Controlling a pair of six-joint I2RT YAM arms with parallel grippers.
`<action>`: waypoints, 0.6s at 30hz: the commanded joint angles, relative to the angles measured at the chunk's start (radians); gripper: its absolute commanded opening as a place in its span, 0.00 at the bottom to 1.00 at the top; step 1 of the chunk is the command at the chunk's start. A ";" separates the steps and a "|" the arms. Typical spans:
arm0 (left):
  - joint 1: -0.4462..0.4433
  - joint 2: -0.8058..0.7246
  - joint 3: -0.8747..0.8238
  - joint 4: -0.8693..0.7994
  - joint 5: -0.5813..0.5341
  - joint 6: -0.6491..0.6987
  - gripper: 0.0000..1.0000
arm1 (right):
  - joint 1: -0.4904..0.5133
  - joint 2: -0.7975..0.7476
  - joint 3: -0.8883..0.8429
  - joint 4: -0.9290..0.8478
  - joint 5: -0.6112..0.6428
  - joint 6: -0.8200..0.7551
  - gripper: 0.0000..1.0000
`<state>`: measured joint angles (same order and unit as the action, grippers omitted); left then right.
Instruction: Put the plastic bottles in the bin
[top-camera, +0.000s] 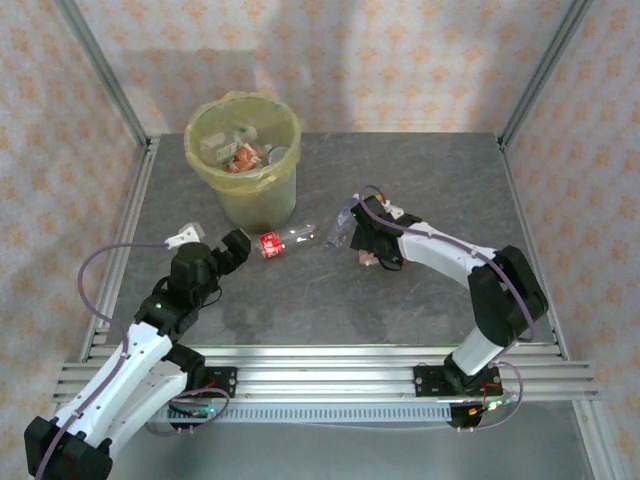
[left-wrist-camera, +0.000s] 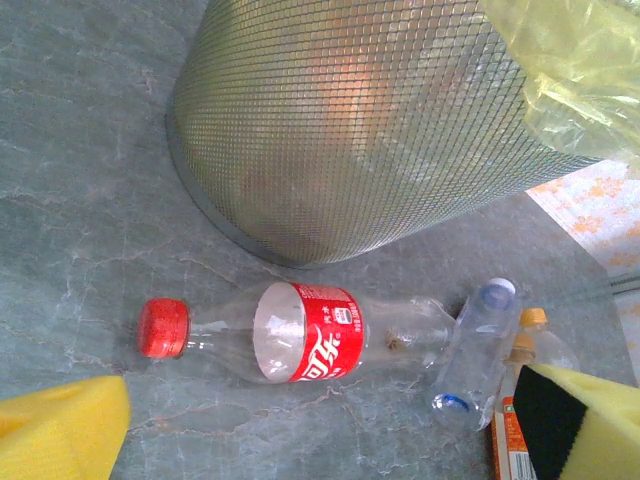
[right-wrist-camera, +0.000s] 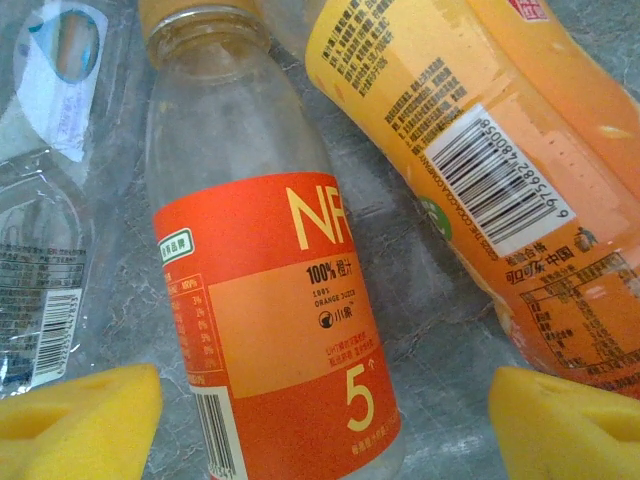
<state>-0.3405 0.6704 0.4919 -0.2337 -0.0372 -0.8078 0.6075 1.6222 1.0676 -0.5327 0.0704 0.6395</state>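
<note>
We see the left claw (left-wrist-camera: 325, 430) spread low in frame, a red-label bottle (left-wrist-camera: 300, 332) lying above it by the bin (left-wrist-camera: 380, 120); the right claw (right-wrist-camera: 325, 425) is spread either side of an orange-label bottle (right-wrist-camera: 270, 300).

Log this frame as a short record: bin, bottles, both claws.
bin: upright, far left of table, bottles inside
red-label bottle: lying beside bin, in front of left claw
left claw: open, empty
right claw: open, pads either side of orange-label bottle
status: unfinished, several lie outside bin

even light, perhaps slightly soft
</note>
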 joint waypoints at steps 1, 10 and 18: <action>-0.005 -0.002 0.022 0.022 -0.026 -0.004 1.00 | -0.002 0.028 0.051 -0.025 -0.003 -0.033 0.85; -0.005 0.000 0.027 0.013 -0.033 0.008 1.00 | -0.003 0.132 0.112 -0.015 -0.021 -0.071 0.81; -0.005 0.001 0.037 -0.004 -0.046 0.015 1.00 | -0.003 0.186 0.123 -0.010 -0.030 -0.092 0.78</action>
<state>-0.3405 0.6708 0.4976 -0.2344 -0.0418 -0.8062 0.6075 1.7836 1.1652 -0.5339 0.0330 0.5701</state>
